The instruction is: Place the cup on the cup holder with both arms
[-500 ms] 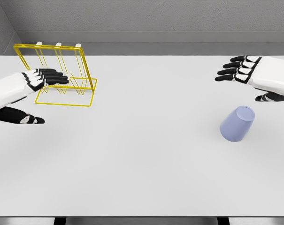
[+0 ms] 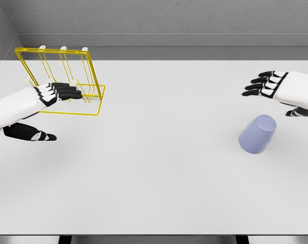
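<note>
The cup (image 2: 257,133) is a plain pale lavender tumbler with no handle, standing upside down on the right part of the table (image 2: 159,168), its flat base uppermost and its wider rim on the surface. Seen from above it tapers from rim to base, and its matte surface carries no markings. Nothing touches it.

The table is a broad white slab that fills most of the view, with a grey wall behind its far edge. On its far left stands the cup holder (image 2: 67,76), a rack of thin yellow wire: a rectangular base frame lying flat, a tall upright frame rising from it, and several slanting prongs tipped with small white caps. It is well apart from the cup, with bare table between them.

The left hand (image 2: 39,109) comes in from the left edge and hangs just in front of the rack's base, palm side turned inward. Its black fingers (image 2: 64,91) are stretched out together and overlap the lower wires in the view; the thumb is spread below them. It holds nothing.

The right hand (image 2: 283,94) enters from the right edge, above and beyond the cup, near it but apart. Its fingers are extended and loosely spread, thumb lowered toward the cup, grasping nothing.
</note>
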Controlling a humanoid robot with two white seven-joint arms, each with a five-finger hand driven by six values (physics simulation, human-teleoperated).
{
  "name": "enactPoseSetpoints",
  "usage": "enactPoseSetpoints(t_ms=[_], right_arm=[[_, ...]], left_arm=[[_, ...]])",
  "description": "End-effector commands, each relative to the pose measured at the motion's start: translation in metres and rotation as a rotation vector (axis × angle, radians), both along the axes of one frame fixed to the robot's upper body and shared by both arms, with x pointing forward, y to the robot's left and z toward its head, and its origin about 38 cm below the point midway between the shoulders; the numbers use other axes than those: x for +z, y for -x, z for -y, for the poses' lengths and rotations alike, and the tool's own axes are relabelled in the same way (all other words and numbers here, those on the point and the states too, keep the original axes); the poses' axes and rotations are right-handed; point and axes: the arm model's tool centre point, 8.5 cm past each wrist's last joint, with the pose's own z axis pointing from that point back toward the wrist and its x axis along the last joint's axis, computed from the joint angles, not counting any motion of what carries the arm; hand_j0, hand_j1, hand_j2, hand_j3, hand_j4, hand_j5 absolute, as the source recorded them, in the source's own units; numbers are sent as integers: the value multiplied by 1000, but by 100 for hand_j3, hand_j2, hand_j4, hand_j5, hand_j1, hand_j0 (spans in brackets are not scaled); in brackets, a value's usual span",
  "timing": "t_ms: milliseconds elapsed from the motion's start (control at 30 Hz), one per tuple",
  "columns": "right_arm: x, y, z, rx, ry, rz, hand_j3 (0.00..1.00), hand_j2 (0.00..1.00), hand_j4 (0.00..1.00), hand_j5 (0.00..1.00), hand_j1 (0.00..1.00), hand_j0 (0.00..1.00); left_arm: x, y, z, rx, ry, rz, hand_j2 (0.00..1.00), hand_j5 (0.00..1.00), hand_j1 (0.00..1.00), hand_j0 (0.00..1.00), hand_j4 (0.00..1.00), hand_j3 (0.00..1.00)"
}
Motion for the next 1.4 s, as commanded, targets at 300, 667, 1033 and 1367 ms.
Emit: enactPoseSetpoints(t_ms=[300, 667, 1033, 1367], right_arm=[[-47, 5, 15, -29, 92, -104, 100, 100, 100, 100, 100, 100], [-71, -10, 1, -21, 90, -136, 100, 100, 100, 100, 100, 100], [-75, -5, 1, -7, 118, -147, 100, 100, 100, 100, 100, 100], [-74, 0, -5, 15, 145, -163, 90, 90, 90, 90, 90, 90]], left_arm=[[-37, 7, 36, -65, 117, -89, 100, 100, 100, 100, 100, 100], [-73, 20, 98, -186, 525, -359, 100, 100, 100, 100, 100, 100], [-105, 17, 99, -49, 621, -728, 100, 100, 100, 100, 100, 100], [-138, -3, 71, 168, 593, -888, 100, 100, 100, 100, 100, 100]])
